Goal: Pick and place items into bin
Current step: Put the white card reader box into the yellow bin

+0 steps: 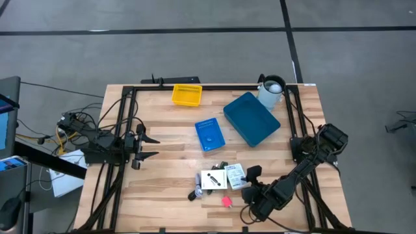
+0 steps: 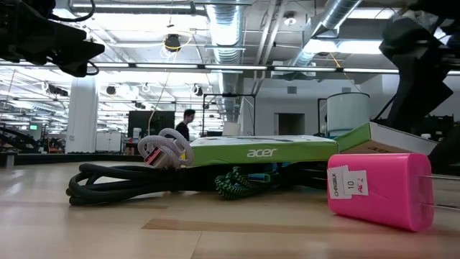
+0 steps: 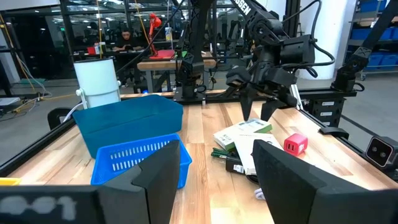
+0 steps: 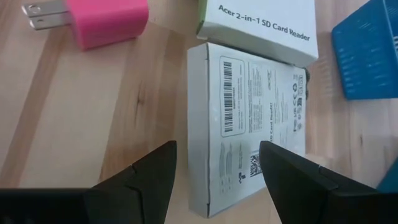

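Hovering over the pile of items near the table's [image 1: 162,130] front edge, right gripper [image 1: 255,174] spread wide and grasping nothing, fingers [image 4: 146,177] straddling a white Acer card-reader box [image 4: 249,124] lying flat with its barcode side up. Just beyond that box, a second white box [image 4: 261,22] printed "Acer 2-in-1 SD Card Reader", touching or nearly touching the first. Off to one side on bare wood, a pink plug-in charger [image 4: 102,22] with metal prongs, apart from both boxes; same charger [image 2: 381,188] close and large from table height, a white label on its face, and small and pink-red [image 1: 227,201] from above, nearest the front edge. Behind it from table height, a green-edged Acer box [image 2: 259,151] resting on coiled black cable [image 2: 122,183] and a green braided cord [image 2: 233,183]. Farther back on the table, all apart from the pile: a small blue basket [image 1: 209,134], a larger dark-blue bin [image 1: 252,118] tilted on the diagonal, a yellow basket [image 1: 186,95] near the far edge, and a white cup [image 1: 272,91] beside the bin's far corner. Left gripper [image 1: 146,147] parked at the left side of the table, well away from the items, fingers [image 3: 155,180] parted and empty.
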